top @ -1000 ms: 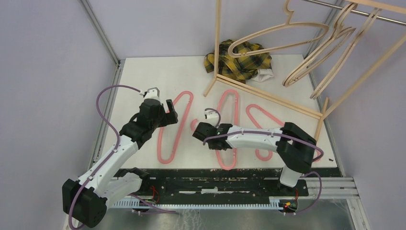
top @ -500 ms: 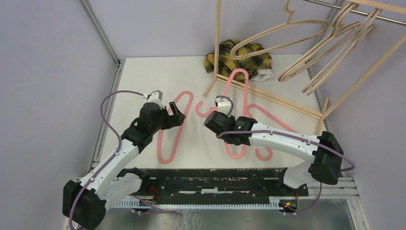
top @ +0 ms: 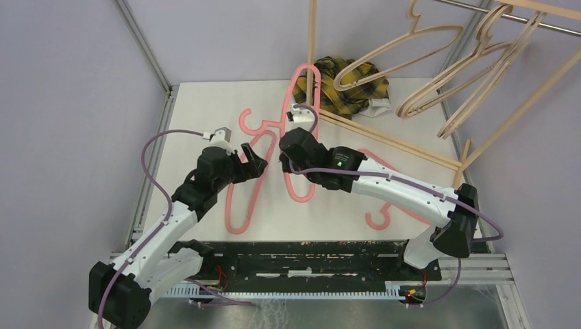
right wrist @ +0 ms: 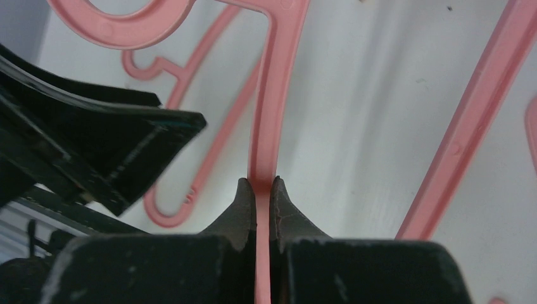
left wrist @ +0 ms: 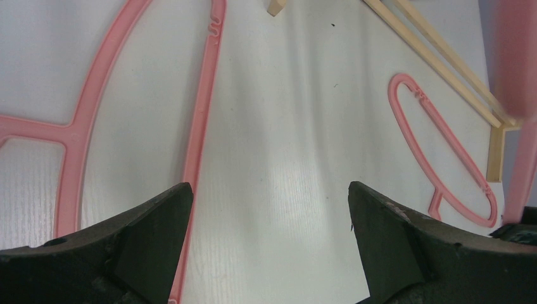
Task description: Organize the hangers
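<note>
My right gripper (top: 291,147) (right wrist: 263,185) is shut on the shoulder bar of a pink hanger (top: 301,199) (right wrist: 278,82) and holds it tilted above the table's middle, its hook pointing left. My left gripper (top: 251,164) (left wrist: 269,196) hangs open just left of it, with only bare table between its fingers. It is above a second pink hanger (top: 238,229) (left wrist: 202,95) that lies flat. A third pink hanger (top: 375,222) (left wrist: 443,164) lies on the right, partly hidden under my right arm. Several tan hangers (top: 401,46) hang on the rail at the top right.
The light wooden rack frame (top: 312,34) stands at the back right, its base bar (left wrist: 437,57) crossing the table. A yellow-black plaid cloth (top: 356,89) lies bunched behind it. Walls close in on the left and right.
My right gripper has lifted its pink hanger off the table and carried it back and to the left. My left gripper has shifted slightly right. The tan hangers have swung a little.
</note>
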You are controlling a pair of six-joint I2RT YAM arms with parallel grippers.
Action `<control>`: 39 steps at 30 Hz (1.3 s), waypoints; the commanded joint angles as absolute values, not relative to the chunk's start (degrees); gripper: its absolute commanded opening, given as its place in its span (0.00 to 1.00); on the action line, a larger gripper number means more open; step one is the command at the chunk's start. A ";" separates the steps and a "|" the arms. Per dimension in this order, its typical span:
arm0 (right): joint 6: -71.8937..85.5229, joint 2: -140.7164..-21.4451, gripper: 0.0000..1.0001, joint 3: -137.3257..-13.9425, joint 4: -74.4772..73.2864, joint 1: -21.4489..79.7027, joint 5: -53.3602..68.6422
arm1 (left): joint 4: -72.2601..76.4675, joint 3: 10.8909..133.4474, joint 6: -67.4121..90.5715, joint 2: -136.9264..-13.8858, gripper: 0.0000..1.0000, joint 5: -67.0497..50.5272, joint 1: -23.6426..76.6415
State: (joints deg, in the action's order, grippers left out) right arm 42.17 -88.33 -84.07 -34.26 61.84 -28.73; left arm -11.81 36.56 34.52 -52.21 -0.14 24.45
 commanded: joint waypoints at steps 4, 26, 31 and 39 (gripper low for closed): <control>43.68 -88.76 0.01 -94.16 -27.20 61.79 -37.62 | -12.85 38.80 34.58 -49.59 0.99 0.93 24.42; 38.83 -92.77 0.01 -109.03 -15.36 46.36 -39.46 | -17.13 40.06 32.08 -46.48 0.99 3.60 24.38; 40.50 -91.89 0.01 -107.82 -12.60 42.22 -36.18 | -17.31 40.43 31.82 -47.47 0.99 3.87 24.38; 42.14 -91.59 0.01 -106.60 -8.88 37.46 -32.82 | -17.88 40.34 31.56 -47.75 0.99 4.33 24.43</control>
